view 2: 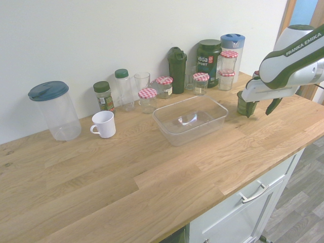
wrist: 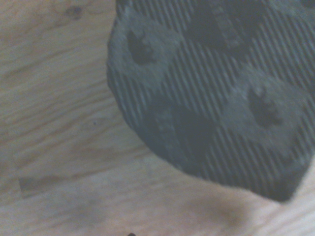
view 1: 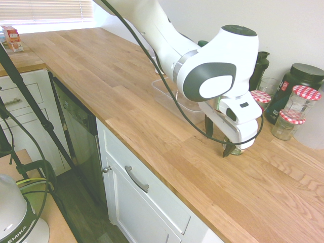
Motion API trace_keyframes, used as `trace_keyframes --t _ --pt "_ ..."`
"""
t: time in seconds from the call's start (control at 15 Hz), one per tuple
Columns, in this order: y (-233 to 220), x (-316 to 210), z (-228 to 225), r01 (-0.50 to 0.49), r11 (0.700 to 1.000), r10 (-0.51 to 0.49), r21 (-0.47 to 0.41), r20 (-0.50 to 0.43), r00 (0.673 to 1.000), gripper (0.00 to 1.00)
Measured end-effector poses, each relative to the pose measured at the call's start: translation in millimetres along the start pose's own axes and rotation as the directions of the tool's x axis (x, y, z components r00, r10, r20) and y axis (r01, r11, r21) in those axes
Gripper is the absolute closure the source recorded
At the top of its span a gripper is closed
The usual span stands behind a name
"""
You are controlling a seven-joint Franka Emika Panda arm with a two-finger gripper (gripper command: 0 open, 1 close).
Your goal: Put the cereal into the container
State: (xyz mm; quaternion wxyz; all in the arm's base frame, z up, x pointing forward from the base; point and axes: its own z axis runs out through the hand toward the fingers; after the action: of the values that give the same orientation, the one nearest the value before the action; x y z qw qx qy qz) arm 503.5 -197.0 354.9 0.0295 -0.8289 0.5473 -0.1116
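My gripper (view 1: 217, 146)'s fingers are well apart w/ nothing between them, AFAICT. The tub (view 2: 242, 103) is on the table (view 2: 152, 177), right by the fingertips; looks a bit to their wall side, tho exact offset's hard to tell. So next: small shift toward the wall (view 2: 111, 35), ASAP, b4 closing. Box (view 2: 174, 134) sits just beyond, on the tub's other side.

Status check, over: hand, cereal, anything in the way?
Hand open, low at the green cereal tub. Cereal on the counter, outside the clear container. Checkered-lid jars behind container, not between.
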Motion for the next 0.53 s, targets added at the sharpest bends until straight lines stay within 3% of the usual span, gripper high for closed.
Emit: trace_keyframes --t 0.53 --pt "-33 32 18 -0.035 0.999 0.035 -0.001 -0.021 0.999 0.00"
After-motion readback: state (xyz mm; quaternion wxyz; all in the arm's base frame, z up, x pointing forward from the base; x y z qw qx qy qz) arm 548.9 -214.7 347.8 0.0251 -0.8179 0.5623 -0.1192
